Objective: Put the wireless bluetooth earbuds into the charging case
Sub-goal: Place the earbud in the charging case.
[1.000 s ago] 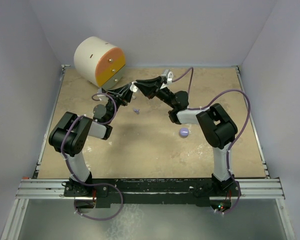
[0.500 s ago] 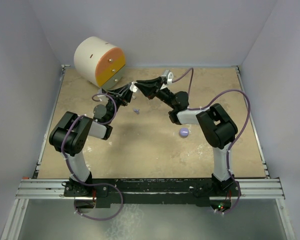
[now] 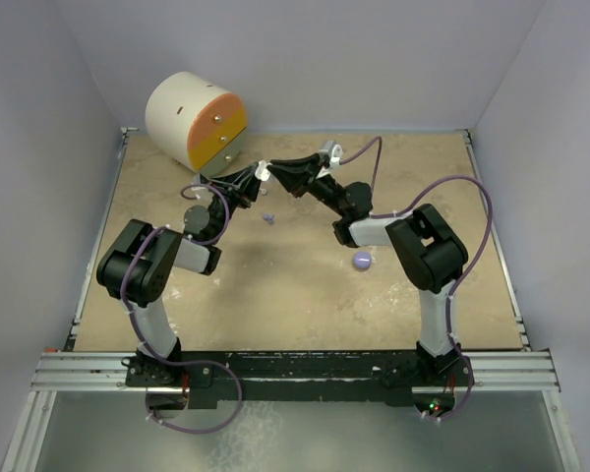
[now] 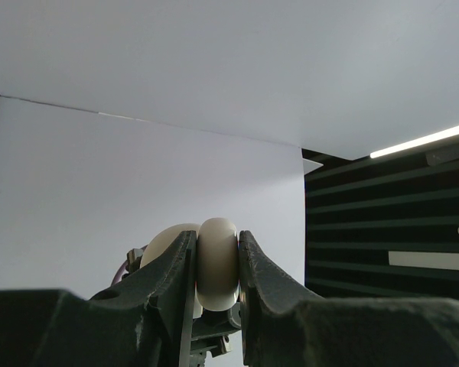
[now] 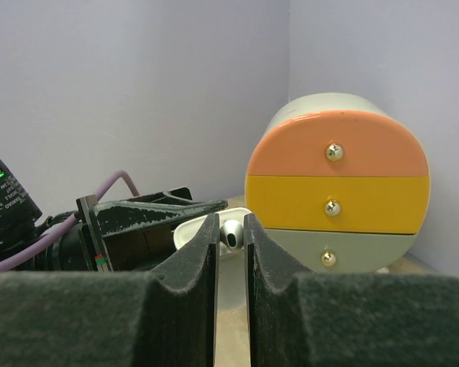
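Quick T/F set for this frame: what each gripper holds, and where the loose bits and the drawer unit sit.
1. The left gripper is shut on a white case. True.
2. The right gripper is open and empty. False: it is shut on a small white earbud.
3. A lilac puck lies on the table by the right arm. True.
4. The drawer unit stands in the far right corner. False: it is in the far left corner.
5. A purple earbud lies loose on the table, in neither gripper. True.
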Tool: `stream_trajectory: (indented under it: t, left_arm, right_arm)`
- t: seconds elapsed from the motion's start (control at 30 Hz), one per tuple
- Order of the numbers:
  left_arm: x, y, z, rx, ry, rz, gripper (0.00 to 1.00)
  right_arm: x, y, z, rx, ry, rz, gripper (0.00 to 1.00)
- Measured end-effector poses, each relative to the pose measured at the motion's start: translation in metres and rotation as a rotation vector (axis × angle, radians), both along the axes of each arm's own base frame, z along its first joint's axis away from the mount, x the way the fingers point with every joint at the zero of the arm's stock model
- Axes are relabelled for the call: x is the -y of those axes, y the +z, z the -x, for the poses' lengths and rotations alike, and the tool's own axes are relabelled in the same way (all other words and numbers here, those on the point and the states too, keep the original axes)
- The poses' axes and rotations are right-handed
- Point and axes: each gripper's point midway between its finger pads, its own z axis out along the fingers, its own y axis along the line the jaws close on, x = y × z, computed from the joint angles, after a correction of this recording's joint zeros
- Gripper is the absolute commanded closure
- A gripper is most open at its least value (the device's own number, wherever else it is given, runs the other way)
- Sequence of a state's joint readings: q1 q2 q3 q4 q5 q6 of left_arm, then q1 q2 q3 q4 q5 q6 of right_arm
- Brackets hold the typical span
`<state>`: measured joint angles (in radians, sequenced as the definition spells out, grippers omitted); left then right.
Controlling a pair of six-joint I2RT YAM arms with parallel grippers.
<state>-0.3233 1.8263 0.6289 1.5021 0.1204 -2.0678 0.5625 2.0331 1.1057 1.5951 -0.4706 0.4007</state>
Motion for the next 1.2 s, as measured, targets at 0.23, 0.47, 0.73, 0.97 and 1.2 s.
stream_trajectory:
  t: [0.23, 0.47, 0.73, 0.97, 1.2]
  left_arm:
    - [0.0001, 0.0000, 0.0000, 0.000, 0.000, 0.000, 1.00]
    - [0.0003, 0.0000, 0.0003, 0.000, -0.001, 0.000, 1.00]
    - [0.0008, 0.0016, 0.0010, 0.004, -0.002, 0.001, 1.00]
    - [0.0021, 0.0031, 0.0022, 0.007, -0.006, 0.002, 1.00]
    - [0.0022, 0.0027, 0.0025, 0.006, -0.006, 0.002, 1.00]
  right_arm:
    - [0.0001, 0.0001, -0.0001, -0.001, 0.000, -0.001, 0.89]
    - [0.0003, 0.0004, -0.0005, -0.005, -0.001, -0.005, 0.79]
    - [0.0003, 0.0003, -0.0006, -0.009, -0.001, -0.006, 0.72]
    - [0.0005, 0.0005, -0.0008, -0.010, -0.002, -0.008, 0.69]
    - [0.0009, 0.0006, -0.0011, -0.012, -0.002, -0.009, 0.65]
